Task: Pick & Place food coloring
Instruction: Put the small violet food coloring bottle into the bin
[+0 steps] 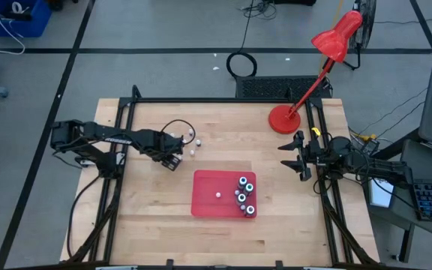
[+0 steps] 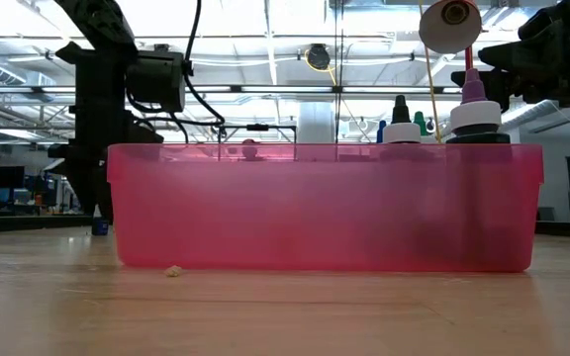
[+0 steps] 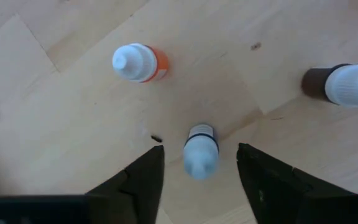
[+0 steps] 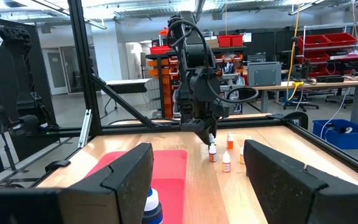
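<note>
Hovering: left gripper fingers apart, straddling food coloring bottle.

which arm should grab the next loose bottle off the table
Left. Its tool hangs open right over a small white-capped food coloring bottle. The right tool waits open at the table's right edge, far from the loose bottles.
</note>
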Action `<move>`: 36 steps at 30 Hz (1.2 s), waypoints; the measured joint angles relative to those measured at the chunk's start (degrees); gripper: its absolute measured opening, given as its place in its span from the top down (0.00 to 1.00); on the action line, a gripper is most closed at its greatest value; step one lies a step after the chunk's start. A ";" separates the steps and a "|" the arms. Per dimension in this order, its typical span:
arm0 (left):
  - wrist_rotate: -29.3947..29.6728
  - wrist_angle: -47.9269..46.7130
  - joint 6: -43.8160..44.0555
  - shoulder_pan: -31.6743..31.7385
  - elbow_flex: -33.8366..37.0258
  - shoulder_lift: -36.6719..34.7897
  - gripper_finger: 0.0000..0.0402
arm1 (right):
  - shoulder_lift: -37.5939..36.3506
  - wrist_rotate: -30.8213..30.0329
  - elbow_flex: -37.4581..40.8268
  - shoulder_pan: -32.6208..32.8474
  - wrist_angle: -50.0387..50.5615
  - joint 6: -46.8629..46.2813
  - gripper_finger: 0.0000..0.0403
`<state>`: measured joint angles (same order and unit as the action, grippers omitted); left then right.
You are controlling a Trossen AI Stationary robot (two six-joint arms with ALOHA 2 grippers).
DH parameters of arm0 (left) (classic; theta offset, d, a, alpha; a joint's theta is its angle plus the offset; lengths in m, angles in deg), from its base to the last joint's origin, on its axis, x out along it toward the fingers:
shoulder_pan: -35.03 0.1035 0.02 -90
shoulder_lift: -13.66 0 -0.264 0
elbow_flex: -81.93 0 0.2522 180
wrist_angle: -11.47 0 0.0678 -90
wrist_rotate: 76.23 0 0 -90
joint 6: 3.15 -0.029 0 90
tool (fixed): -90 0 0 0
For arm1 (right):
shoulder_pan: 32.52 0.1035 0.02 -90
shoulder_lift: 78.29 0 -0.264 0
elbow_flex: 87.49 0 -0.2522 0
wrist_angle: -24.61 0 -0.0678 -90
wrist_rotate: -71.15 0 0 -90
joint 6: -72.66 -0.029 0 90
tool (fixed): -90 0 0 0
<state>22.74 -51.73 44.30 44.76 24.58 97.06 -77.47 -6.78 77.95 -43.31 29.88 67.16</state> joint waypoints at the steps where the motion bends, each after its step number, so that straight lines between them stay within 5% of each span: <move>1: 0.00 0.00 0.00 0.00 0.00 -0.02 0.54 | -0.01 0.00 0.00 0.00 0.00 0.00 0.41; 9: -0.50 0.00 -1.31 0.00 -0.02 -0.15 0.86 | -0.01 -0.01 0.00 0.00 0.00 0.00 0.41; 19: -4.46 -1.90 -7.27 -3.75 -7.44 -1.35 0.87 | -0.01 -0.01 -0.01 0.00 -0.01 -0.01 0.41; 31: -3.67 -10.31 -14.28 -10.36 -30.64 1.06 0.87 | 0.01 -0.01 -0.01 0.00 0.01 0.00 0.41; 36: -3.62 -16.41 -17.22 -10.88 -40.77 8.74 0.87 | 0.00 0.00 -0.01 0.01 0.06 0.00 0.41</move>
<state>19.12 -68.13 27.08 33.88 -16.20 105.80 -77.48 -6.78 77.94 -43.30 29.95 67.16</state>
